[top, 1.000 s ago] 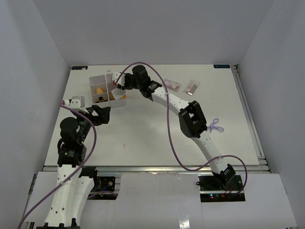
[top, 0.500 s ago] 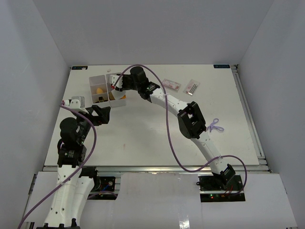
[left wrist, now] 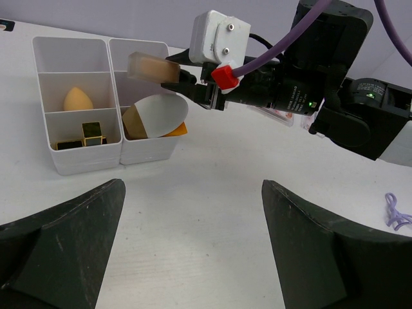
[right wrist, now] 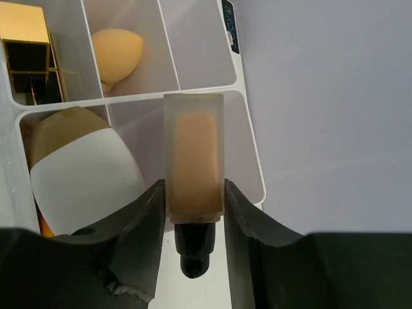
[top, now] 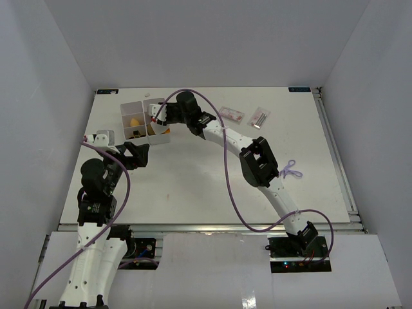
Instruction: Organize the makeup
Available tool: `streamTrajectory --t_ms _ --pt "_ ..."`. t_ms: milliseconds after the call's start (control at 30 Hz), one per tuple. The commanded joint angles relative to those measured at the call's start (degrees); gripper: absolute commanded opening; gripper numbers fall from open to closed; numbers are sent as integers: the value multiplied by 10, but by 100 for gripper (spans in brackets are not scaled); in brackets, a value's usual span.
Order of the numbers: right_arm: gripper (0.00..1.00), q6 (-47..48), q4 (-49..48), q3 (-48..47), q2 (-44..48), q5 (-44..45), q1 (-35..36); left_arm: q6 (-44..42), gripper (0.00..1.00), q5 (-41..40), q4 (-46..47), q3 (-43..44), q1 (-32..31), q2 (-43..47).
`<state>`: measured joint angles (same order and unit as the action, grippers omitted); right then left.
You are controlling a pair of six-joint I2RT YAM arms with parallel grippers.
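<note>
The right gripper (right wrist: 193, 196) clenched the tan bottle (right wrist: 193, 151) above the white box (left wrist: 84, 161); only its wrist view showed the black cap (right wrist: 195, 248). The left gripper (left wrist: 193, 193) gaped.

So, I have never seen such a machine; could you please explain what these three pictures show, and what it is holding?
These are two white robot arms bolted at the near edge of a table. One picture looks down from above; the other two come from a camera on each wrist. The right end effector grips a tan frosted bottle with a black cap over a white compartmented box. The box holds a beige egg-shaped sponge, black-and-gold lipstick tubes and a white-capped tube. Two clear flat packets lie on the table. The left end effector is open and empty.
</note>
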<state>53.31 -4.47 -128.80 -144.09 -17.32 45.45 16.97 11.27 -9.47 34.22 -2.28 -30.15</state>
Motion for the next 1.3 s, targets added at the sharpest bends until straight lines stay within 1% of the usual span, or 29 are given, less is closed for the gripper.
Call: streamTrajectory --t_ms 0,67,133,333,567,733,867,967,1067,1167,1200,1267 --pt "39 13 -46 -1 14 -9 3 -4 98 -5 -1 9 -2 5" --pt "43 14 -47 -1 14 -8 2 -4 98 -5 -1 9 -2 4" --pt "49 14 -47 0 15 -8 2 -4 98 -5 -2 9 -1 6" --pt "58 15 -49 1 19 -9 2 -4 98 -5 -2 9 -2 7" --pt "58 11 -49 3 26 -6 2 -4 98 -5 -2 9 -2 6" --pt "59 -8 -37 -3 49 -9 0 -3 98 -5 -2 8 -2 0" --pt "61 -42 8 -4 92 -25 -10 -1 98 -8 -2 8 -1 -5" --pt "62 -67 66 2 132 -40 -25 2 98 -11 -3 8 -1 -12" --pt "64 -117 153 33 191 -94 -54 9 98 -17 -8 8 -2 -26" --pt "67 -156 225 76 248 -184 -76 25 98 -27 -19 10 -1 -40" --pt "71 -159 275 89 274 -248 -90 48 98 -31 -34 17 -2 -48" --pt "74 -165 339 159 308 -318 -109 107 98 -43 -73 33 -2 -66"
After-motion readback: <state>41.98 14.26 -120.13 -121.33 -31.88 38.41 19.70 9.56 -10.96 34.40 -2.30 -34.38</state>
